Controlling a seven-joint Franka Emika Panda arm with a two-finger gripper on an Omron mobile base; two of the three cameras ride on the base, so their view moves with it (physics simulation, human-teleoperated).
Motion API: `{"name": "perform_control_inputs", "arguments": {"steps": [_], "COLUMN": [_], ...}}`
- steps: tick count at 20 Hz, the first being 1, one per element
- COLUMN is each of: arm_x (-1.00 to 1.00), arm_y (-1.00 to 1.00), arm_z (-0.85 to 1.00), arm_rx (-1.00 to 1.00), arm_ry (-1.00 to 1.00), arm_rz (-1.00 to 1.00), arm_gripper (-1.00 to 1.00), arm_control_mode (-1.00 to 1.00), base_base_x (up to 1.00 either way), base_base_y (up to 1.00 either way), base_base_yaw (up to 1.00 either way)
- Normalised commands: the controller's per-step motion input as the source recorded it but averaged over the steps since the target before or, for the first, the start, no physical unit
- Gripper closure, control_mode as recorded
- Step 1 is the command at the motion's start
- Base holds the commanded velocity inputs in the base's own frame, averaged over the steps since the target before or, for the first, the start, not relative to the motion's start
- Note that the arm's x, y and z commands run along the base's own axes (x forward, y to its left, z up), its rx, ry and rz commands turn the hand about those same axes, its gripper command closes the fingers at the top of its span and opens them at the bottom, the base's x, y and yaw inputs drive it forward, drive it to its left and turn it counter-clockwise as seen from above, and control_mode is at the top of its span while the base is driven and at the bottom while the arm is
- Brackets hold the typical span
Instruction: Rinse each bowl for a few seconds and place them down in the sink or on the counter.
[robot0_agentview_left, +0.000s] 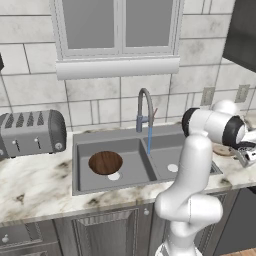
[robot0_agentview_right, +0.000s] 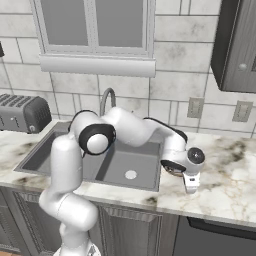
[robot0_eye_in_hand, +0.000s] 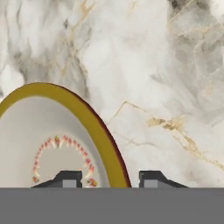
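Pale bowl (robot0_eye_in_hand: 52, 144) sits on the bench (robot0_eye_in_hand: 166, 78) right of the sink (robot0_agentview_left: 82, 167), under the tool (robot0_eye_in_hand: 109, 178). Hand view: mustard-yellow rim with a dark outer edge, whitish inside, ring of small red-orange marks near the centre. Tool fingers straddle the rim, one fingertip (robot0_eye_in_hand: 68, 178) over the inside, the other over bare marble outside. Jaws are apart; can't tell whether they touch the rim, so no confirmed grip.

Dark wood-grain bowl (robot0_agentview_left: 105, 162) lies in the left basin, just above its white drain. Right basin holds only its drain (robot0_agentview_right: 131, 174). A thin blue stream runs from the gooseneck tap (robot0_agentview_left: 145, 107) down toward the divider between basins.

Left base view: the arm's elbow and forearm cover the right part of the right basin and the bench beyond; only a sliver of the pale bowl (robot0_agentview_left: 221, 149) shows beside the tool (robot0_agentview_left: 247, 156). Right base view: tool (robot0_agentview_right: 190, 186) points down at the bench by the sink's right edge; wrist hides the bowl.

Toaster (robot0_agentview_left: 32, 132) stands on the bench left of the sink, well apart. Window (robot0_agentview_left: 117, 25) above the tap, wall outlets (robot0_agentview_right: 195, 107) on the tile to the right.
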Motion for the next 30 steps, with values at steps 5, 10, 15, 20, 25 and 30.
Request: {"name": "perform_control_inputs", "arguments": {"steps": [5, 10, 15, 20, 25, 30], "arm_x": [0.0, -0.02, -0.09, -0.16, -0.18, -0.19], "arm_y": [-0.09, -0.1, -0.04, 0.0, 0.02, 0.09], "arm_z": [0.26, 0.29, 0.34, 0.33, 0.36, 0.34], "arm_rx": [0.05, 0.05, 0.06, 0.04, 0.03, 0.01], "arm_ry": [-0.03, -0.05, -0.07, -0.11, -0.13, -0.16], "arm_rz": [-0.01, -0.01, -0.01, -0.02, -0.02, -0.03], "arm_gripper": [-1.0, -1.0, -1.0, -1.0, -1.0, -1.0], "arm_control_mode": [-1.0, -1.0, -1.0, -1.0, -1.0, -1.0], "base_base_x": [0.0, 0.0, 0.0, 0.0, 0.0, 0.0], "base_base_y": [0.0, 0.0, 0.0, 0.0, 0.0, 0.0], "base_base_yaw": [0.0, 0.0, 0.0, 0.0, 0.0, 0.0]}}
